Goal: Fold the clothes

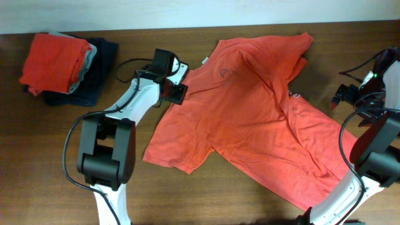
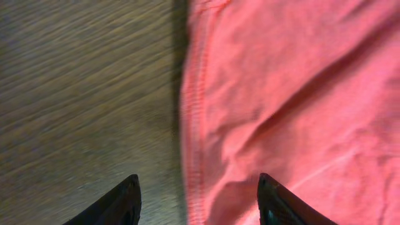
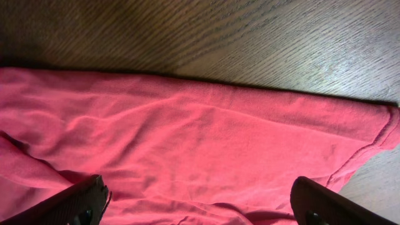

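Overhead: brown wood-grain table (image 1: 37, 156), white wall (image 1: 125, 12) along the far edge; open wood near-left and far-right; folded orange-red shirt (image 1: 53, 59) atop a navy garment (image 1: 103, 62) at far left; rumpled orange-red T-shirt (image 1: 250, 112) spread across centre and right; left gripper (image 1: 175, 90) at its left edge, fingers parted astride the stitched hem, one over wood, one over cloth, nothing pinched; right gripper (image 1: 340, 99) by its right edge, spread wide.

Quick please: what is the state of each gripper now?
Left gripper: open, at the edge of the T-shirt, holding nothing.
Right gripper: open wide above the T-shirt, holding nothing.
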